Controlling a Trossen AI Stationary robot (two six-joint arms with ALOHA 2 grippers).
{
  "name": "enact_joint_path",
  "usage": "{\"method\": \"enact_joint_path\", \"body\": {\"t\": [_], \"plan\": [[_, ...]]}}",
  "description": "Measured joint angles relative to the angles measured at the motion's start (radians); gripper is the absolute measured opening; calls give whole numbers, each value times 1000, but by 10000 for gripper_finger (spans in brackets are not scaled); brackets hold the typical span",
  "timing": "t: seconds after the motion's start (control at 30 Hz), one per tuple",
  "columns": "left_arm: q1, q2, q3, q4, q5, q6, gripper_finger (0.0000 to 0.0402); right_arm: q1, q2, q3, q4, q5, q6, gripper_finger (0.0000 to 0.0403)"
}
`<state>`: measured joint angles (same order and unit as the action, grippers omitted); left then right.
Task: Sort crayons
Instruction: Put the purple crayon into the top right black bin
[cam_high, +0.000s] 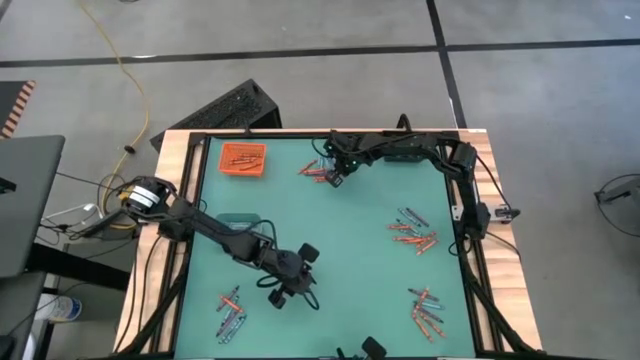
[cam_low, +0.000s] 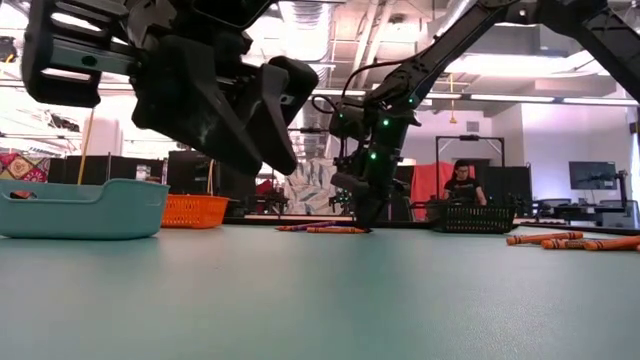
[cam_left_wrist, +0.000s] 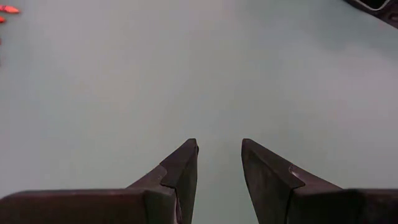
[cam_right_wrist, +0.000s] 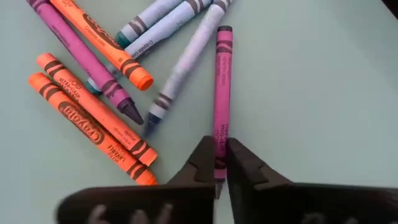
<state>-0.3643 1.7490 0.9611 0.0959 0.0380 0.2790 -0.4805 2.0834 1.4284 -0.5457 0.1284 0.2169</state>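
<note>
A loose heap of crayons, orange, purple and pale blue, lies flat on the green mat at the table's far middle. One magenta-purple crayon lies apart at the heap's edge, and my right gripper is shut on it, reaching down to the mat. My left gripper hangs open over bare mat near the table's front middle, with nothing between its fingers. My right gripper pinches the magenta-purple crayon between its two fingers, one on each long side of the shaft, close to the end nearest the gripper. The fingers come steeply from above. The crayon lies flat on the mat, its other end pointing away from the gripper.
An orange tray with crayons stands at the far left, and a teal tray sits left of centre. More crayon groups lie at the right, near right and near left. A black basket stands at the far side.
</note>
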Motion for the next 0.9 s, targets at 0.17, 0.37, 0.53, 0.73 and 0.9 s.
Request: {"method": "enact_joint_path", "body": {"t": [0.17, 0.37, 0.53, 0.73, 0.9], "plan": [[-11, 0, 0, -2, 0, 0, 115, 0, 0, 0, -1, 0, 19, 7], [-17, 0, 0, -16, 0, 0, 115, -2, 0, -1, -3, 0, 22, 4], [-18, 0, 0, -30, 0, -4, 115, -2, 0, -1, -1, 4, 21, 2], [-17, 0, 0, -32, 0, -4, 115, -4, -27, -6, -12, 26, 18, 1], [-18, 0, 0, -32, 0, -4, 115, -6, -91, -5, -37, 72, 12, 1]]}}
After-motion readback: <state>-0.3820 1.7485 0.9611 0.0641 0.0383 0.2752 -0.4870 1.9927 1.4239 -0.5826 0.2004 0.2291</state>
